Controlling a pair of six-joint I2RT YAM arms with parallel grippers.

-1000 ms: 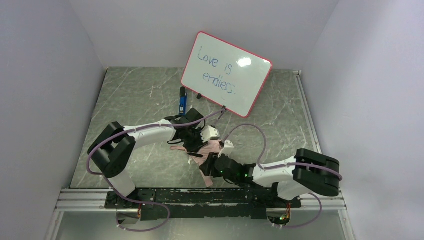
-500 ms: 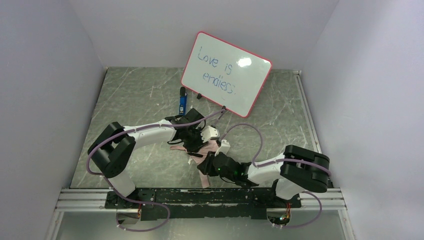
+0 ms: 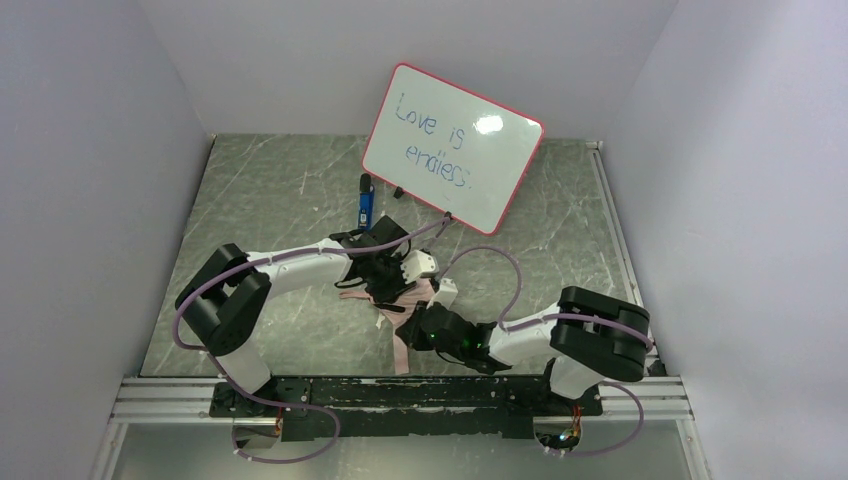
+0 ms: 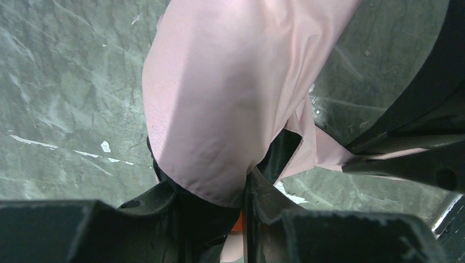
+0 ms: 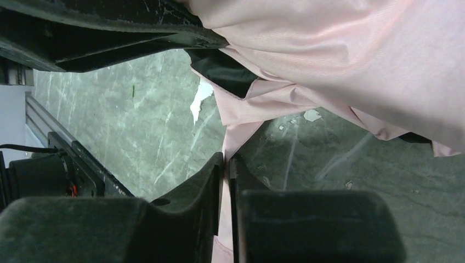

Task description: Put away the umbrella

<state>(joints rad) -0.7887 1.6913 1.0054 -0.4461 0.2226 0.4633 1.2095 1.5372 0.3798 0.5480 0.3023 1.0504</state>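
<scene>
The pale pink umbrella (image 3: 418, 297) lies collapsed on the grey marble table between both arms. My left gripper (image 3: 386, 274) is shut on its bunched fabric and black parts; in the left wrist view the fabric (image 4: 225, 104) fills the space above the gripper (image 4: 244, 183). My right gripper (image 3: 416, 328) is shut on a thin strip of the umbrella's pink fabric (image 5: 236, 134), which runs down between its closed fingers (image 5: 226, 164). A pink strip (image 3: 402, 350) trails toward the near edge. The shaft and handle are hidden.
A red-framed whiteboard (image 3: 453, 148) leans at the back. A blue marker (image 3: 366, 205) lies just in front of it, behind the left gripper. The metal base rail (image 3: 330, 392) runs along the near edge. Walls enclose the left, right and back.
My right arm has folded in and shifted slightly left, and its gripper has closed on the pink strip. The left arm has stayed in place.
</scene>
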